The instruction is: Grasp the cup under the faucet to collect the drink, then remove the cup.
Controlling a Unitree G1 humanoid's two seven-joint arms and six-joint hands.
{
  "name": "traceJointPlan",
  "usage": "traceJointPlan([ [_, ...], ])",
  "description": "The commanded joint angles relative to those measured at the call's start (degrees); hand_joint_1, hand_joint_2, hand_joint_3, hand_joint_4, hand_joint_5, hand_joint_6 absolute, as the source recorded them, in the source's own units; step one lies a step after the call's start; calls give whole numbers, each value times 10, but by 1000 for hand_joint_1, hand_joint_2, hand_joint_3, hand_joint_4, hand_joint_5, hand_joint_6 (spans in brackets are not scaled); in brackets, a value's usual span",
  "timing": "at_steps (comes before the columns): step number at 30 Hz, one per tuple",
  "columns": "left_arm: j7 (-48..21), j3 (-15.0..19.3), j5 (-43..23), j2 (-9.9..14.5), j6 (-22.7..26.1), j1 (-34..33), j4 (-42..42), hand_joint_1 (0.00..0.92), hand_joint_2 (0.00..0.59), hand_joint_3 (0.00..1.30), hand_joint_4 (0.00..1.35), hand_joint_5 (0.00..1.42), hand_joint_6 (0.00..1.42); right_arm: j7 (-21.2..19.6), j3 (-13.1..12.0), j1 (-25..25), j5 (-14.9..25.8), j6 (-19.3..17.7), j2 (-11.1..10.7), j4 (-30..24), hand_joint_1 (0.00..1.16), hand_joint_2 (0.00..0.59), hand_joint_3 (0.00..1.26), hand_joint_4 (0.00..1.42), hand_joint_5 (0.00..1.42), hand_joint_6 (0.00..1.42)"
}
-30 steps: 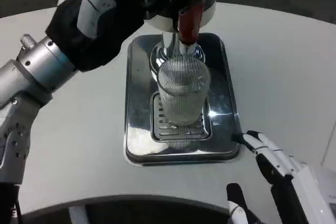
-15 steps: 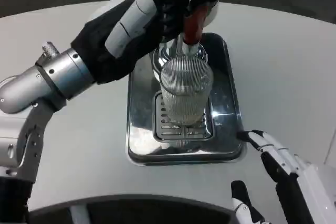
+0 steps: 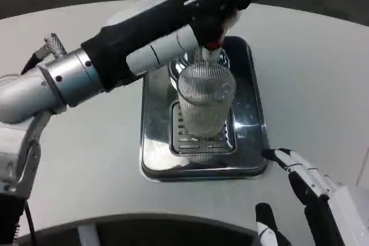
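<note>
My left hand (image 3: 222, 4) reaches over the ribbed glass cup (image 3: 204, 102), fingers lying over the red tap handle (image 3: 214, 41), the cup standing below it on the drip tray (image 3: 153, 142), while my right hand (image 3: 305, 185) waits spread, holding nothing, near the tray's corner.

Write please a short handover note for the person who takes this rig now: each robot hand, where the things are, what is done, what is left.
Left robot hand: up at the dispenser, lying over its red tap handle; whether it grips the handle cannot be told.
Right robot hand: open, fingers apart, beside the near right corner of the steel drip tray, holding nothing.
Ribbed glass cup: upright on the tray's grate, under the faucet.
Done: cup is placed under the faucet.
Left: no drink can be seen in the cup; fill it, then grasp and remove it.
</note>
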Motion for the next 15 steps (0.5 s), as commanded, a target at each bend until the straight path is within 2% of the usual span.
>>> traceJointPlan([
  [1, -6, -22, 58, 24, -84, 14, -25, 0, 84, 0, 0, 0, 0, -8, 1, 13, 12, -7, -2, -8, 537, 525, 206, 142, 224, 270],
  [8, 19, -33, 121, 49, -148, 21, -34, 0, 82, 0, 0, 0, 0, -12, 1, 17, 16, -9, -3, -8, 534, 519, 206, 142, 224, 270],
  [15, 39, -43, 152, 66, -178, 30, -39, 0, 83, 0, 0, 0, 0, -20, 1, 26, 31, -6, 2, 0, 526, 505, 206, 150, 224, 283],
])
